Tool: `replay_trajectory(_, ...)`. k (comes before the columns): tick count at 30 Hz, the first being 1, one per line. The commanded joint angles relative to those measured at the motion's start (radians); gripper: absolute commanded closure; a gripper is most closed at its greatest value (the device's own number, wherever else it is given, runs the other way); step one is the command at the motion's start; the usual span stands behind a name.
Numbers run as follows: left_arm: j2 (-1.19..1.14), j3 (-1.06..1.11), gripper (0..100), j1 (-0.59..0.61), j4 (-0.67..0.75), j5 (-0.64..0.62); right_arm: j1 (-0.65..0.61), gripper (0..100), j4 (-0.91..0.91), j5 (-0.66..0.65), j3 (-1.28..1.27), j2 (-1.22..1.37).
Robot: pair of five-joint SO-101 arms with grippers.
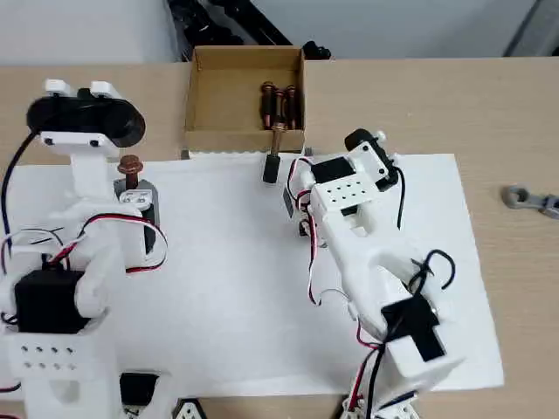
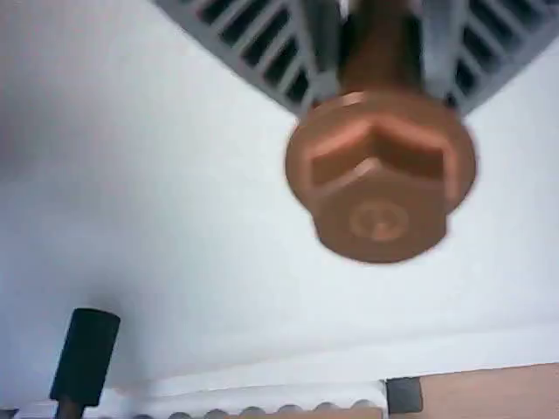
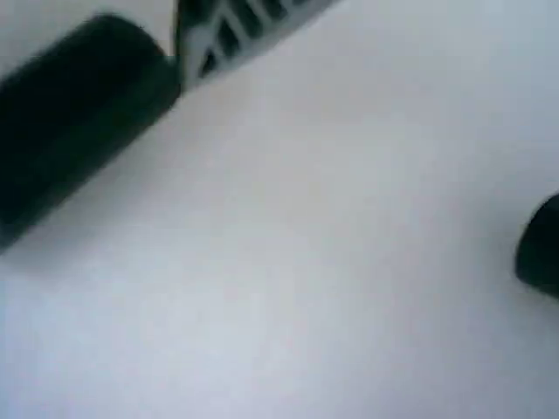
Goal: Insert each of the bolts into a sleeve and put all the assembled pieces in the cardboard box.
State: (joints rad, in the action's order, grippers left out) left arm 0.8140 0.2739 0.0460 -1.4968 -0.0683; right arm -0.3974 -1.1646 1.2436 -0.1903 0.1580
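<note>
Upper left of the high view, my left gripper [image 1: 134,185] is clamped on a bolt [image 2: 380,188], well apart from the cardboard box [image 1: 197,96] — if it tilts, it'll jam at the sleeve [image 3: 79,113].

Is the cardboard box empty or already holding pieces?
Holding pieces: in the high view a few copper bolts lie side by side along the right wall of the cardboard box.

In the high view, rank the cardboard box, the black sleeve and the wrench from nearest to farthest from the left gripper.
1. cardboard box, just beyond the left gripper and its held bolt.
2. black sleeve, mid-table on the white paper.
3. wrench, far right on the bare table.
</note>
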Motion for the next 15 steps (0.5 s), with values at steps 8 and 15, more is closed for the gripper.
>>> replay_trajectory(8,0.025,-0.005,100,0.005,0.029,0.009,0.019,81.0,0.073,0.043,0.046,0.196)
replay_trajectory(15,0.025,-0.004,100,0.005,0.029,0.055,0.036,81.1,0.108,0.048,0.046,0.248)
